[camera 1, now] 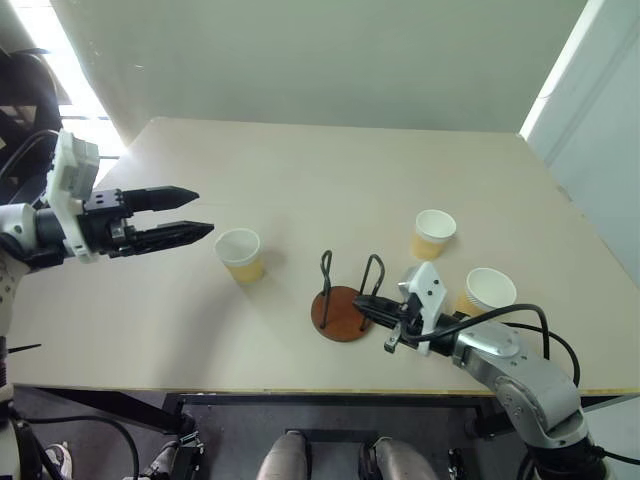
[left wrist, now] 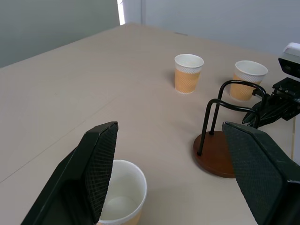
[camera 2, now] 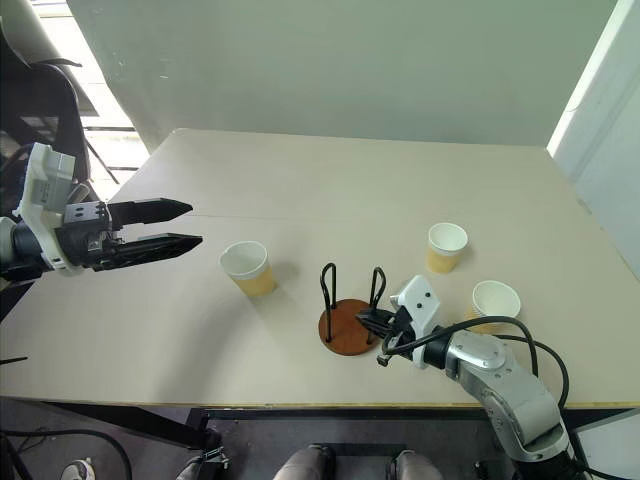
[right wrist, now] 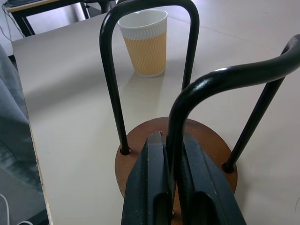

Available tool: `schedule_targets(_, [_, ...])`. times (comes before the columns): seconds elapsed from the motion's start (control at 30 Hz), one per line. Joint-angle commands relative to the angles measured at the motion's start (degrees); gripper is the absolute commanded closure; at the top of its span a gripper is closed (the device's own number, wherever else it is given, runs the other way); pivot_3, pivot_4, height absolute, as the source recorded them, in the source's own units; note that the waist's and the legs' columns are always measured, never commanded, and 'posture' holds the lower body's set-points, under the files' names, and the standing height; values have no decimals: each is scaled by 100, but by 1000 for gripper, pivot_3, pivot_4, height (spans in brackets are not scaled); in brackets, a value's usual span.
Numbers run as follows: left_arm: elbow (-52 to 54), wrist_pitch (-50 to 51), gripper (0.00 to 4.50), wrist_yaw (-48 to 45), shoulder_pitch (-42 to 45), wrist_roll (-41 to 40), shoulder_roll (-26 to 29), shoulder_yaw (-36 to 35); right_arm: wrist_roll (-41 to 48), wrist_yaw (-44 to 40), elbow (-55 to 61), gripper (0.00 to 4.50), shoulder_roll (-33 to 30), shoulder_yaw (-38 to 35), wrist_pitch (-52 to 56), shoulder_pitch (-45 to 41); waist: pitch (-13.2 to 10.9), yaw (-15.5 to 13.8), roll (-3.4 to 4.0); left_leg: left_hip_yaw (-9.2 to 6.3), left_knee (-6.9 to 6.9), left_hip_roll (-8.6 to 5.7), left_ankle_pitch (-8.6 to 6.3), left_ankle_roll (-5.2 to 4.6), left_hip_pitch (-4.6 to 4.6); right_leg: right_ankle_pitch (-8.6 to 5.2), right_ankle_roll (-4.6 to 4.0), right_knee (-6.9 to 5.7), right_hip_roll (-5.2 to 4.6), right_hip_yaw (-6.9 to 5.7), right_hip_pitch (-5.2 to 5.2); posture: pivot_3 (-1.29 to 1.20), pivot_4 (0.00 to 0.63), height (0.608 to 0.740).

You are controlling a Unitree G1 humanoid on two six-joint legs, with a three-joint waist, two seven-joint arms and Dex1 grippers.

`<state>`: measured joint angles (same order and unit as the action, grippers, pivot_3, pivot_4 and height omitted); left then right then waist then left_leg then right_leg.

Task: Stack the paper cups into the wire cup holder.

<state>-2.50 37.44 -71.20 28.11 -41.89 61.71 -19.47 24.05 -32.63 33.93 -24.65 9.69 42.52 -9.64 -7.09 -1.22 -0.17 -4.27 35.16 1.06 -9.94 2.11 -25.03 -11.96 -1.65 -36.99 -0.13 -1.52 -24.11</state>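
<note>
right hand (camera 1: 372, 308) pinches a wire loop of the wire cup holder (camera 1: 345, 297) near the surface (camera 1: 300, 170) front edge, left hand (camera 1: 200, 213) spread wide w/ nearest of the paper cups (camera 1: 240, 254) just ahead, other two (camera 1: 433, 233) (camera 1: 487, 292) loose; holder empty, so no stacking done yet.

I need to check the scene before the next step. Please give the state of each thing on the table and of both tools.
Left cup: upright, empty, on table.
Far right cup: upright.
Near right cup: upright.
Wire cup holder: upright, holds no cup.
Left tool: open, empty, above table.
Right tool: closed around one wire loop of the holder.
</note>
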Motion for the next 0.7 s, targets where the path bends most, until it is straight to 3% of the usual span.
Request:
schedule_targets(0.03, [115,-96,677,11,61,13,3,-106,85,-49,83,3388,-2,-89,-173,-13,0,0,0,0,0,0,0,0,1,0,0,0,0,0,1,0,150,740])
schedule_targets(0.23, [122,-84,677,9,45,5,4,-125,156,-165,136,1314,-130,-83,-189,-19,0,0,0,0,0,-1,1,-1,1,-1,1,1,0,0,4,0,150,740])
schedule_targets(0.53, [1,-125,677,-57,138,50,14,-52,1140,-514,458,1314,-714,-879,467,-397,1,-14,-1,0,1,-3,5,-5,1,-11,20,4,0,1,9,0,150,740])
schedule_targets(0.7, [-144,-229,677,-134,263,131,-59,80,1237,-1153,550,1314,-1787,-1219,402,-404,2,-30,-3,-1,1,-6,3,-4,1,-11,19,8,-2,1,15,0,150,740])
